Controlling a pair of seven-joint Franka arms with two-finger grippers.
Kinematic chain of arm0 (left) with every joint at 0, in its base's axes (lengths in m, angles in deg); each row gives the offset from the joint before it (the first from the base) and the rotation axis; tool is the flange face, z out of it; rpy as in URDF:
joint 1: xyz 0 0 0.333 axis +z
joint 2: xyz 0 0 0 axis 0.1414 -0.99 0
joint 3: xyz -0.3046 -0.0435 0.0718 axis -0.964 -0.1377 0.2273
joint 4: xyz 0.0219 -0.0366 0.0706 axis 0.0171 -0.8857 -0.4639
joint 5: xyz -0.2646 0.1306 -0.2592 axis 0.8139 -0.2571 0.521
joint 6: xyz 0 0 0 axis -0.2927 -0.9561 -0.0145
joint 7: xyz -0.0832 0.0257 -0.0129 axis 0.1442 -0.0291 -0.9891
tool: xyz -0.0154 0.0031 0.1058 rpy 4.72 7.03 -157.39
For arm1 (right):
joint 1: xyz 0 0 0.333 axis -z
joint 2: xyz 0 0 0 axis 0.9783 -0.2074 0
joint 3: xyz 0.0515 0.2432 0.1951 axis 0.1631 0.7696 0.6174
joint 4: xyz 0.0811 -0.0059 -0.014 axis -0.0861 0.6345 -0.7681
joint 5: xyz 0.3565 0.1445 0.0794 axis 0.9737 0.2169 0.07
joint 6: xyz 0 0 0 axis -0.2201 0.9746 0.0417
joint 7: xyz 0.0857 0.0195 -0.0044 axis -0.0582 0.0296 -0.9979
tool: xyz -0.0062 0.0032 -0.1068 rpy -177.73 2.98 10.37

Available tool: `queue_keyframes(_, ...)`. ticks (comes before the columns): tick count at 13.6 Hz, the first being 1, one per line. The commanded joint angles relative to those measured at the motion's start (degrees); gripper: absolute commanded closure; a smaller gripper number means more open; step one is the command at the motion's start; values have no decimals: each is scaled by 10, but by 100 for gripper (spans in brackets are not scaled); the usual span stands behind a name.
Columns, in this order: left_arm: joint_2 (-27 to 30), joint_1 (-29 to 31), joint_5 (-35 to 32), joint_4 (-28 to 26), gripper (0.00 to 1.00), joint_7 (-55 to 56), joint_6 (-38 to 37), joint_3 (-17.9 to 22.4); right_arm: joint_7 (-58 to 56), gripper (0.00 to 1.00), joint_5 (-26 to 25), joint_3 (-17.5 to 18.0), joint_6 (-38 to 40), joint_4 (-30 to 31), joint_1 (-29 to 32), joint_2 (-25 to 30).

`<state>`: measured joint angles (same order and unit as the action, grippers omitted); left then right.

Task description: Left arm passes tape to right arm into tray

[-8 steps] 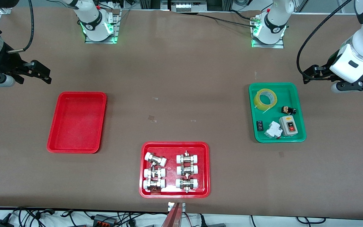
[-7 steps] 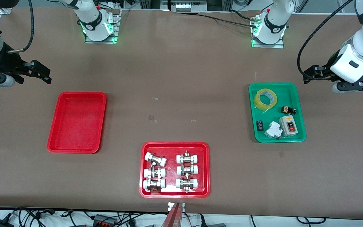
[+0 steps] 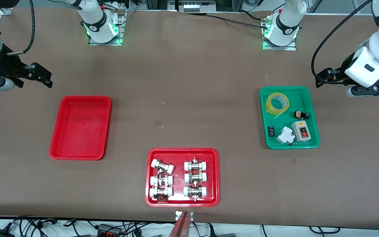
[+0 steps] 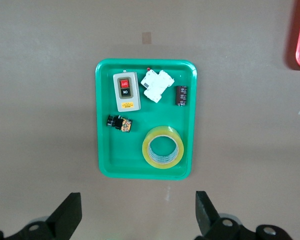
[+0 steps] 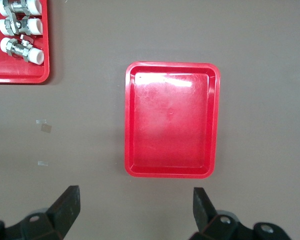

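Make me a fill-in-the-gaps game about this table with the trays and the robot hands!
1. The tape lies in the ___ tray.
2. The plain red tray holds ___.
3. The left hand has its fingers ___.
4. The metal fittings sit in a tray whose colour is ___.

Missing words: green; nothing; open; red

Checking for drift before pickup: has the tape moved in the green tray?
No. The tape lies in the same corner of the green tray, the corner farthest from the front camera.
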<state>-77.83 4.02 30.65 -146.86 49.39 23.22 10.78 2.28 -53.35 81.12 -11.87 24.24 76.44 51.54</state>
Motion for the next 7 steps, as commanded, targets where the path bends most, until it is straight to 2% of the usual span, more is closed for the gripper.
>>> queue_keyframes(1, -31, 10, 10, -8, 0, -15, 2, -3, 6, 0, -9, 2, 14, -15, 1, -6)
queue_keyframes(2, -50, 21, 10, -12, 0, -16, 7, -3, 6, 0, -9, 2, 14, -15, 1, -6)
queue_keyframes(3, -56, 34, 9, -39, 0, -23, 40, -3, 6, 0, -9, 2, 14, -14, 1, -6)
queue_keyframes(5, -38, 54, 9, -149, 0, -25, 150, -4, 7, 0, -9, 2, 14, -14, 0, -5)
queue_keyframes(7, -23, 53, 8, -238, 0, -17, 225, -5, 7, 0, -9, 2, 14, -13, 0, -5)
